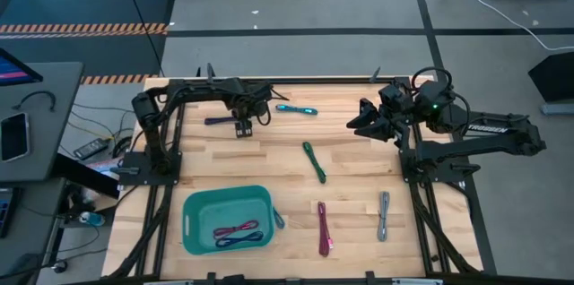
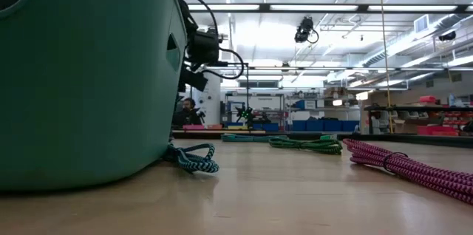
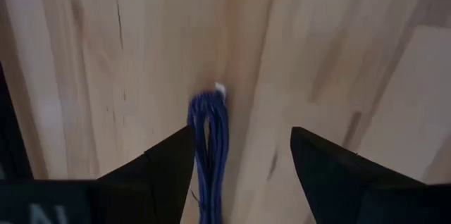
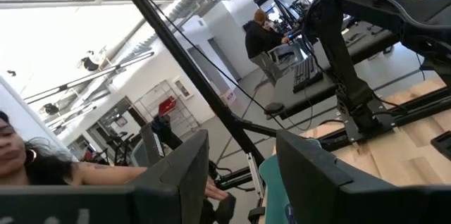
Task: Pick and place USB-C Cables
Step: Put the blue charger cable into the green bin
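Left wrist view: blue-purple coiled cable (image 3: 210, 155)

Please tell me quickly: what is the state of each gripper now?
Left gripper: open, above the purple cable on the table, holding nothing.
Right gripper: open, raised off the table, holding nothing.

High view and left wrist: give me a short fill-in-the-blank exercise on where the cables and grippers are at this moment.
1. The teal bin holds ____ cable bundles.
2. The left gripper has its fingers ____ over the purple cable.
3. The grey cable lies on the table beside the ____ cable.
4. The right gripper carries ____.

Missing words: two; open; magenta; nothing
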Controlling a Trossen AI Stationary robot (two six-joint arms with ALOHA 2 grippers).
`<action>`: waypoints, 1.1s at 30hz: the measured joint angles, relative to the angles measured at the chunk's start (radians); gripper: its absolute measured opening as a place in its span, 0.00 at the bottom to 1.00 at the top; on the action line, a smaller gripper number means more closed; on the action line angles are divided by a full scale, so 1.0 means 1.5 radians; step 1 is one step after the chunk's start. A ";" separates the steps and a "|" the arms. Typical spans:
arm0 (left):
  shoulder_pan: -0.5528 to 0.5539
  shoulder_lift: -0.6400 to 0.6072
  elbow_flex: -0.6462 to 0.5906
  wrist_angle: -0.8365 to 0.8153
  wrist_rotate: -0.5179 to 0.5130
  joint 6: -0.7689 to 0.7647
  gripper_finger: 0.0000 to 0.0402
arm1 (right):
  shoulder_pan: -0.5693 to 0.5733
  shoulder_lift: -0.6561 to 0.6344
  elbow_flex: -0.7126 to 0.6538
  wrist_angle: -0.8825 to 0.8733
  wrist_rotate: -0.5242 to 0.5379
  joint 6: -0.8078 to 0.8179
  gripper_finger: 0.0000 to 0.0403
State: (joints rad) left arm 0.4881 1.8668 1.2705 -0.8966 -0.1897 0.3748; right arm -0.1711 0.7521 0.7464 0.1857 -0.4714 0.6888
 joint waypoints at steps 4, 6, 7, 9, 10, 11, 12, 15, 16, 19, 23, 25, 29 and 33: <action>0.010 0.000 0.000 0.018 0.000 0.008 0.60 | 0.000 0.000 0.000 0.001 0.015 0.000 0.43; 0.018 0.005 0.000 0.024 -0.003 0.008 0.60 | 0.000 0.000 0.000 0.001 0.022 0.000 0.43; 0.023 0.007 0.000 0.023 -0.003 0.005 0.60 | 0.000 0.000 0.000 0.001 0.022 0.000 0.43; 0.032 0.008 -0.001 0.012 -0.004 0.002 0.60 | 0.000 0.000 0.000 0.001 0.022 0.001 0.43; 0.035 0.008 -0.001 0.009 -0.005 0.002 0.60 | 0.000 0.000 0.000 0.001 0.022 0.004 0.43; 0.038 0.009 -0.001 0.002 -0.006 0.002 0.60 | 0.000 0.000 0.000 0.001 0.022 0.010 0.43; 0.042 0.010 -0.001 -0.007 -0.005 0.002 0.60 | 0.000 0.000 0.000 0.001 0.022 0.015 0.43; 0.051 0.010 -0.001 -0.009 -0.005 0.002 0.60 | 0.000 0.000 0.000 0.003 0.022 0.018 0.43; 0.055 0.010 -0.001 -0.010 -0.005 0.002 0.60 | 0.000 0.000 0.000 0.003 0.022 0.017 0.43; 0.064 0.010 -0.001 -0.009 -0.005 0.002 0.60 | 0.000 0.000 0.000 0.005 0.022 0.017 0.43; 0.079 0.013 -0.001 -0.009 0.044 0.002 0.60 | 0.000 0.000 0.000 0.005 0.022 0.015 0.43; 0.084 0.016 -0.001 -0.006 0.067 0.002 0.60 | 0.000 0.000 0.000 0.005 0.022 0.012 0.43; 0.086 0.027 -0.001 0.000 0.070 0.002 0.60 | 0.000 0.000 0.000 0.005 0.022 0.011 0.43; 0.085 0.046 -0.001 0.005 0.070 0.002 0.60 | 0.000 0.000 0.000 0.006 0.022 0.010 0.43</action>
State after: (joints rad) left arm 0.6163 1.9356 1.2686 -0.8895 -0.0848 0.3782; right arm -0.1708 0.7521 0.7464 0.1948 -0.4388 0.7044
